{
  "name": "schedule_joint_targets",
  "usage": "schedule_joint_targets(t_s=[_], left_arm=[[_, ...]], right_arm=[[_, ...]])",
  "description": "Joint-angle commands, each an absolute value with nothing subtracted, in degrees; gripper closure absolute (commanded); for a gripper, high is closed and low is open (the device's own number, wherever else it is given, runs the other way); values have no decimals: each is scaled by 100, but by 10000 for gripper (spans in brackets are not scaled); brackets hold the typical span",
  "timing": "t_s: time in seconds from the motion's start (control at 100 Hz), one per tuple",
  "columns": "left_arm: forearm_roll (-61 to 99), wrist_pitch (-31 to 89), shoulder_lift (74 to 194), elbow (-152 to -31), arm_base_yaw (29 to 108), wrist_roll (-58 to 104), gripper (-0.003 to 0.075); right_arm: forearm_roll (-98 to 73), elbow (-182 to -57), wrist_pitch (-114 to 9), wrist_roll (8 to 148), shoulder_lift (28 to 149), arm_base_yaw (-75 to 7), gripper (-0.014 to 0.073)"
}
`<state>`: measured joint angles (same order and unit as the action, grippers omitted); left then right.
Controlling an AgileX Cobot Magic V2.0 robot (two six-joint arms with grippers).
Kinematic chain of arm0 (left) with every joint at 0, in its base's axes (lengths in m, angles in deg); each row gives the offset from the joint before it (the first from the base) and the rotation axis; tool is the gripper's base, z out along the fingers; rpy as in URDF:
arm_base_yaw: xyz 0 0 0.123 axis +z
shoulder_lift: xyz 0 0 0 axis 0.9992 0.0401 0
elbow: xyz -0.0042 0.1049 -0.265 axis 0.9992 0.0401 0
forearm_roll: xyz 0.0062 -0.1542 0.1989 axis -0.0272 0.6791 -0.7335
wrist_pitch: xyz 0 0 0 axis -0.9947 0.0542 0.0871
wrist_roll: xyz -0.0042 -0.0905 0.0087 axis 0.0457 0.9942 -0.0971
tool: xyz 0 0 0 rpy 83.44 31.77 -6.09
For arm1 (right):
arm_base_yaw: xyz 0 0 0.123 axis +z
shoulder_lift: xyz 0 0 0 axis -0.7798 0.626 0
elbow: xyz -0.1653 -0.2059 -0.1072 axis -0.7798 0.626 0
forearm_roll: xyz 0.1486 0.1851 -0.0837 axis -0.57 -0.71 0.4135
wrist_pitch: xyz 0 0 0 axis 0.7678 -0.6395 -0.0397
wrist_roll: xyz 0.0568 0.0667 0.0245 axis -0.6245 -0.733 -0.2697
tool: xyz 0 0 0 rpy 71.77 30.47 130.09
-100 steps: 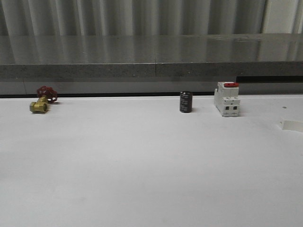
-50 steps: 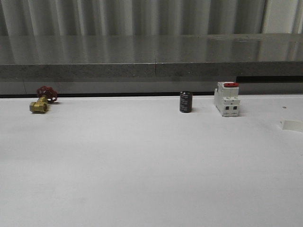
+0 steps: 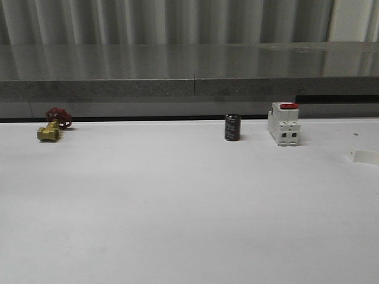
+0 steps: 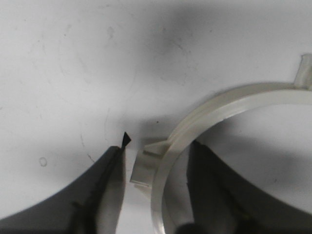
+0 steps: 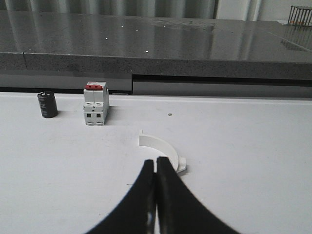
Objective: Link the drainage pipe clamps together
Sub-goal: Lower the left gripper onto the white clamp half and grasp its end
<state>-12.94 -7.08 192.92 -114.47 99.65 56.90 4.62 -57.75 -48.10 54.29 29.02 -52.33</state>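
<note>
White table (image 3: 177,207); left gripper (image 4: 156,161) jaws straddle one clamp half (image 4: 204,112).

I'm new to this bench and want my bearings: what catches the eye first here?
In the left wrist view, a white half-ring clamp sits between the open fingers of the left end effector. In the right wrist view, the right end effector is shut, with the other clamp half lying just beyond it. At the table's far edge stand a red-switched breaker, a black capacitor and a brass valve.

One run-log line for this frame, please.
left gripper: open, fingers straddling clamp half | right gripper: shut, empty, other clamp half ahead on table | clamps: unjoined
</note>
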Motion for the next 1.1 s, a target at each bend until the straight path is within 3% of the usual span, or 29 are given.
schedule_joint_targets(t_s=[0.0, 0.2, 0.39, 0.85, 1.09], left_arm=[[-1338, -623, 19025, -11590, 9982, 5679, 570], [-1406, -623, 19047, -11590, 9982, 5679, 661], [-1299, -660, 18954, -11590, 9982, 5679, 661], [862, -1416, 18686, -11663, 9946, 5756, 661], [723, -1237, 18686, -11663, 9135, 6392, 661]], right_arm=[[536, -5869, -4371, 5443, 2815, -5268, 660], [536, -5869, -4371, 5443, 2815, -5268, 660], [536, -5869, -4371, 5443, 2815, -5268, 660], [536, -5869, -4371, 5443, 2815, -5268, 660], [536, -5869, -4371, 5443, 2815, -5268, 660]])
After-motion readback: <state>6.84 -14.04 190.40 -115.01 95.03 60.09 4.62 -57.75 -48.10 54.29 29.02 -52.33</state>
